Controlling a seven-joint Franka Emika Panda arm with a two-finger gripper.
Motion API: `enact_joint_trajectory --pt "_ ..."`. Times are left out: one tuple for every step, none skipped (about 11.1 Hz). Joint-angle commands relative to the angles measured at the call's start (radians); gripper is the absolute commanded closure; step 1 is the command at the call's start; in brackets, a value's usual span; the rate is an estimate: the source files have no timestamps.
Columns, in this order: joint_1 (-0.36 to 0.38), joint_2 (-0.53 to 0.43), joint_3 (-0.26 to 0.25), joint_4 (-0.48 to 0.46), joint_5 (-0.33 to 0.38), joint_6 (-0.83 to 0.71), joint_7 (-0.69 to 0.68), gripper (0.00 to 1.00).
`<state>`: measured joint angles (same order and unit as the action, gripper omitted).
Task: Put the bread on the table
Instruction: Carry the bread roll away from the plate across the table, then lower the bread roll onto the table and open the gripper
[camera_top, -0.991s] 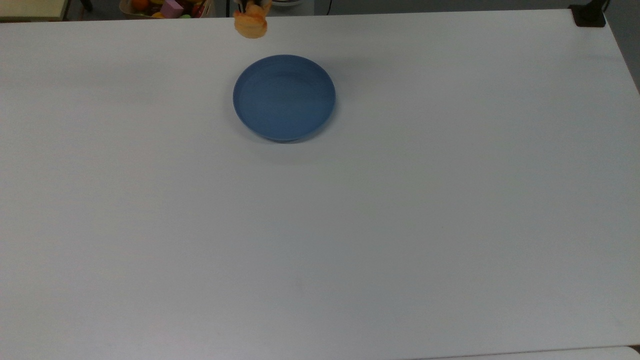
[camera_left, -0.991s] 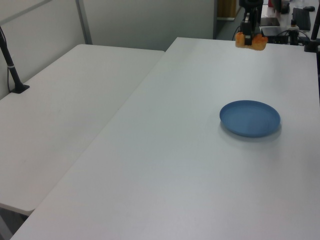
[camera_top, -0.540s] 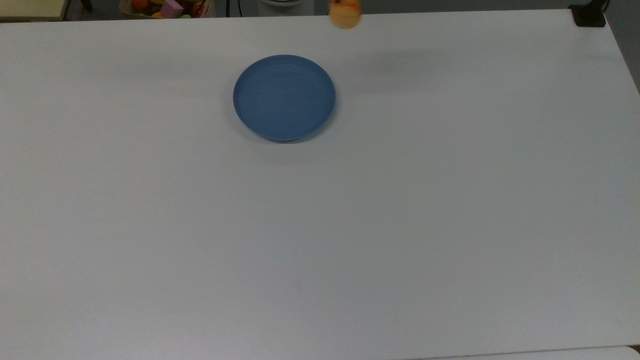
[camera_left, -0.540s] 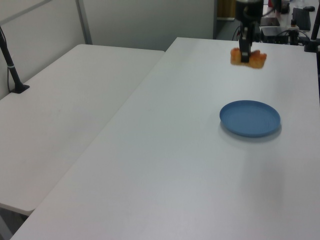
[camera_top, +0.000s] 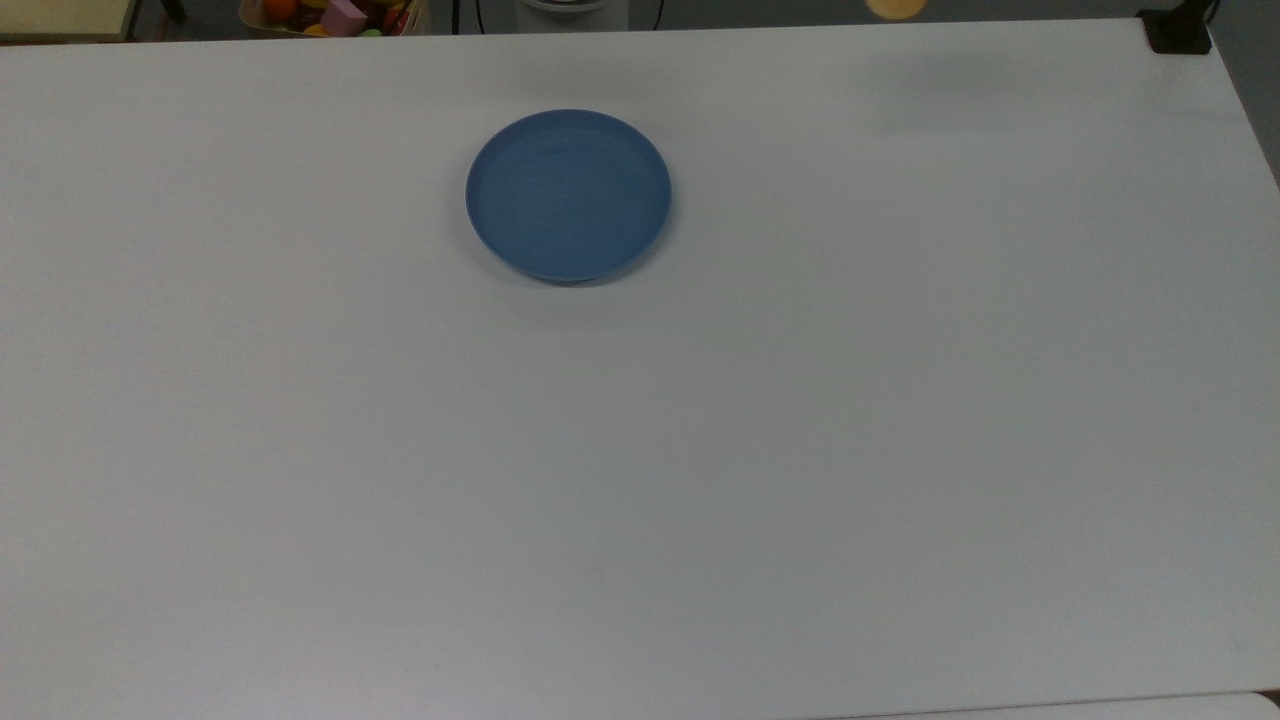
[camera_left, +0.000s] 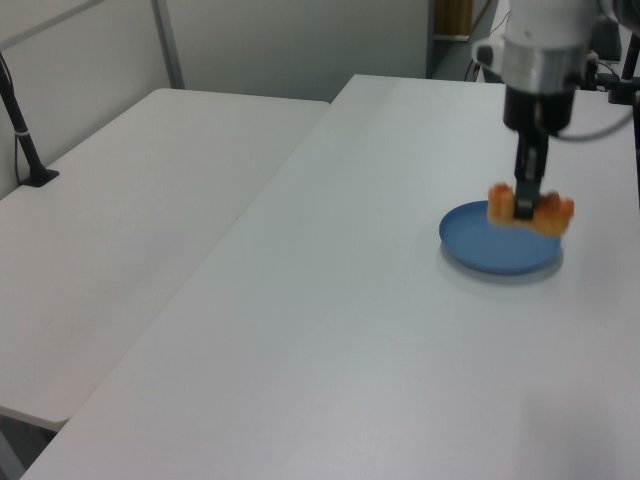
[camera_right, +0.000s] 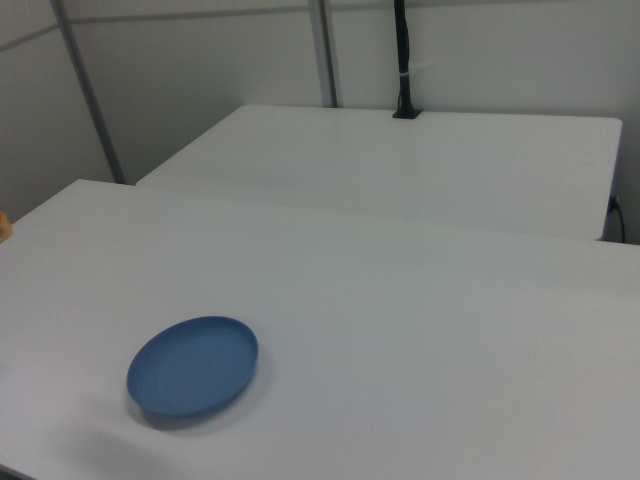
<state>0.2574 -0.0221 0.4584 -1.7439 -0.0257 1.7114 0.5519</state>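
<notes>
The bread (camera_left: 531, 209), a small golden-orange lumpy loaf, hangs in the air in my gripper (camera_left: 524, 207), whose dark fingers (camera_left: 528, 172) are shut on its middle. In the left view it overlaps the far right part of the blue plate (camera_left: 499, 240) without resting on it. The top view has the bread (camera_top: 895, 8) as a blur at the upper edge, to the right of the blue plate (camera_top: 568, 195). A sliver of the bread (camera_right: 4, 226) shows at the right view's left edge. The white table (camera_top: 700, 480) lies below, and the plate (camera_right: 192, 365) holds nothing.
A bin of colourful toys (camera_top: 340, 15) stands beyond the table's far edge at the top view's upper left. A black clamp (camera_top: 1180, 30) sits on the top view's upper right corner. A second white table (camera_left: 130, 200) adjoins, with a black post (camera_left: 20, 120).
The gripper has carried the bread to the right along the top view's upper edge. In the left view it has come nearer and lower, from beyond the plate to over it.
</notes>
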Motion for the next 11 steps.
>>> enact_joint_trajectory --pt "0.057 -0.006 0.002 -0.130 0.042 0.170 0.078 0.83" --pt "0.081 0.011 0.002 -0.169 0.052 0.235 0.082 0.83" --pt "0.103 0.037 0.002 -0.196 0.052 0.288 0.115 0.83" --pt "0.114 0.078 0.002 -0.201 0.050 0.336 0.155 0.83" --pt "0.127 0.117 0.002 -0.203 0.050 0.377 0.172 0.83" --pt "0.140 0.151 0.002 -0.203 0.050 0.416 0.199 0.83" --pt "0.154 0.192 0.002 -0.201 0.046 0.445 0.229 0.83" --pt "0.163 0.229 0.002 -0.201 0.040 0.485 0.235 0.83" --pt "0.170 0.266 0.002 -0.198 0.033 0.520 0.235 0.83" --pt "0.177 0.305 0.000 -0.191 0.023 0.542 0.240 0.81" --pt "0.178 0.335 0.000 -0.186 -0.014 0.569 0.256 0.79"
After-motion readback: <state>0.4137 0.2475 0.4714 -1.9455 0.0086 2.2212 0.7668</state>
